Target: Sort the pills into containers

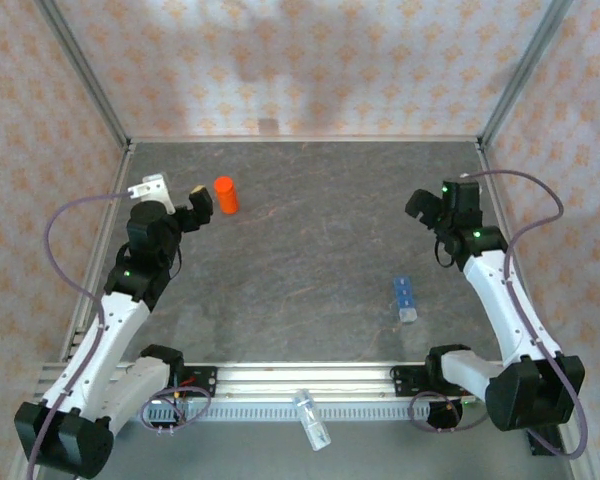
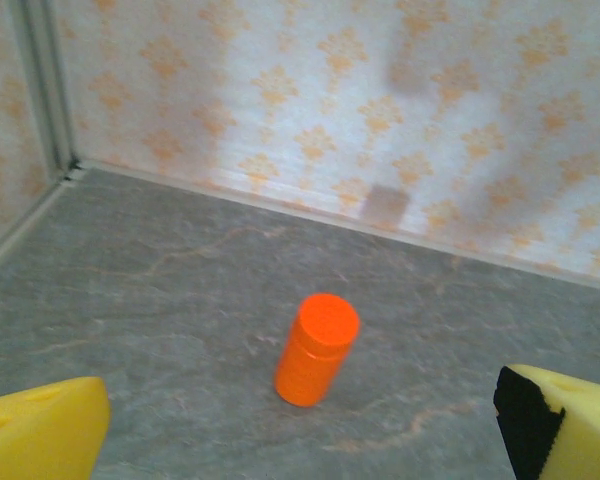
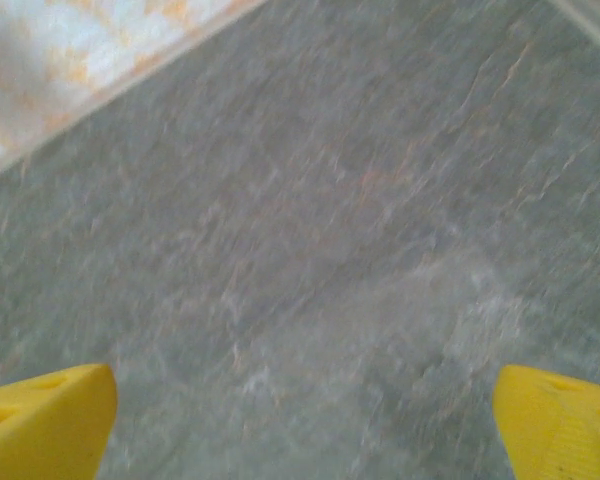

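The containers (image 1: 405, 298), a short blue strip of square compartments, lie on the grey table at the right, in front of my right arm. My right gripper (image 1: 442, 202) hangs open farther back, well apart from them; in the blurred right wrist view its yellow fingers (image 3: 42, 420) frame bare table around the gripper (image 3: 305, 425). My left gripper (image 1: 176, 196) is open at the back left, beside an upright orange vial (image 1: 226, 194). That vial (image 2: 317, 348) stands ahead of the open left gripper (image 2: 300, 430), untouched. The pills are out of view.
A clear plastic bottle (image 1: 311, 419) lies on the front rail between the arm bases. Patterned walls with metal posts (image 1: 84, 72) close in the table at the back and both sides. The table (image 1: 310, 250) is bare between the vial and the blue strip.
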